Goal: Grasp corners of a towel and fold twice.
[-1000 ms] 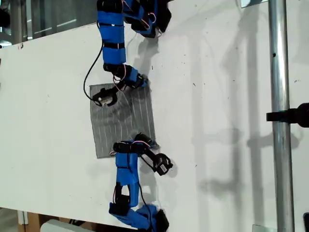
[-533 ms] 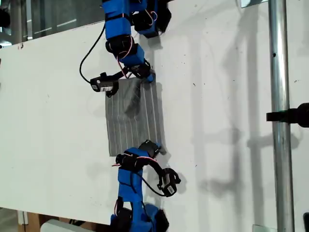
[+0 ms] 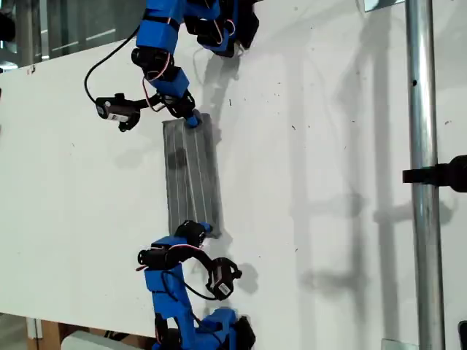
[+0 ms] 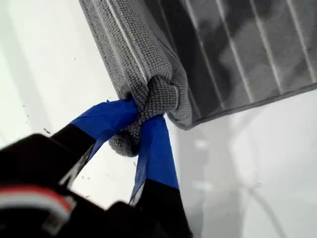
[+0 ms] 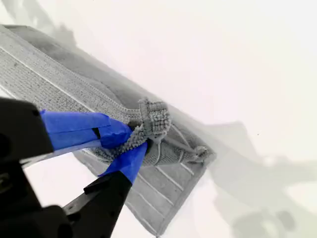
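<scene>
**Desk:** Where is the job at this moment?

**Robot:** The towel shows as a narrow striped strip on the white table, left of centre in the exterior view, with an arm at each short end. I judge the first fold to be only partway over, since doubled layers show in both wrist views. The second fold is not yet begun.

**Desk:** And the end effectors?

**Robot:** My first end effector has its blue-taped jaws pressed together on a bunched corner of the upper layer. My second end effector pinches another corner the same way, with the cloth puckered between its tips. Which arm in the exterior view is which, I cannot tell.

**Desk:** What does the next move call for?

**Robot:** As I judge it, carrying both corners on across and down flush over the edge beneath and then letting go. After that, a fresh grasp at one short end would carry it over to the other. The risk is soft pile dragging and skewing the edges.
</scene>
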`<action>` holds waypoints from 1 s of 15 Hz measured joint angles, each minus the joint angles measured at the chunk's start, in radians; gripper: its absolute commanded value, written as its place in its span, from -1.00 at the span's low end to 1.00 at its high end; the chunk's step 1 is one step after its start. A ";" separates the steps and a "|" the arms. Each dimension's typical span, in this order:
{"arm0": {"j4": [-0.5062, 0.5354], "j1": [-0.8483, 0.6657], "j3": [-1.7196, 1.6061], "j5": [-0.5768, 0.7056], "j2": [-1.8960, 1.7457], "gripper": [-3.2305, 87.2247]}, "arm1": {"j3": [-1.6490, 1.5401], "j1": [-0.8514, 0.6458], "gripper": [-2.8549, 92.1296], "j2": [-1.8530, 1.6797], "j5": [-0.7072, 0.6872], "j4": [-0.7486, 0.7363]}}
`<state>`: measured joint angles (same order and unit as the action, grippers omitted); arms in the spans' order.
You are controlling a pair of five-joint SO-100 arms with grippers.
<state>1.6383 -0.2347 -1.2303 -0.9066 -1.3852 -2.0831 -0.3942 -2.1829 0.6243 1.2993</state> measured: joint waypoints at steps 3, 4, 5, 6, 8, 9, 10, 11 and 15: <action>-0.017 -0.158 -0.006 0.130 0.000 -0.99 | -0.002 -0.179 -0.94 0.043 -0.143 -0.103; -0.017 -0.202 -0.006 0.169 0.000 -0.99 | 0.002 -0.216 -0.94 0.061 -0.178 -0.133; -0.021 -0.244 -0.006 0.202 0.000 -0.99 | 0.017 -0.245 -0.94 0.091 -0.209 -0.158; -0.023 -0.282 0.000 0.232 0.000 -0.99 | 0.040 -0.272 -0.94 0.117 -0.233 -0.173; -0.023 -0.350 0.028 0.285 0.000 -0.99 | 0.124 -0.318 -0.94 0.175 -0.284 -0.178; -0.023 -0.376 0.044 0.313 0.000 -0.99 | 0.183 -0.339 -0.94 0.212 -0.307 -0.172; -0.023 -0.399 0.064 0.342 0.000 -0.99 | 0.242 -0.356 -0.95 0.247 -0.325 -0.155; -0.023 -0.420 0.077 0.368 0.000 -0.99 | 0.295 -0.368 -0.95 0.273 -0.336 -0.140; -0.034 -0.442 0.051 0.426 0.074 -0.99 | 0.296 -0.371 -0.95 0.321 -0.334 -0.138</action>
<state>1.6045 -0.6765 -1.1796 -0.4801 -1.3116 -1.7871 -0.7655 -1.8623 0.2899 1.1612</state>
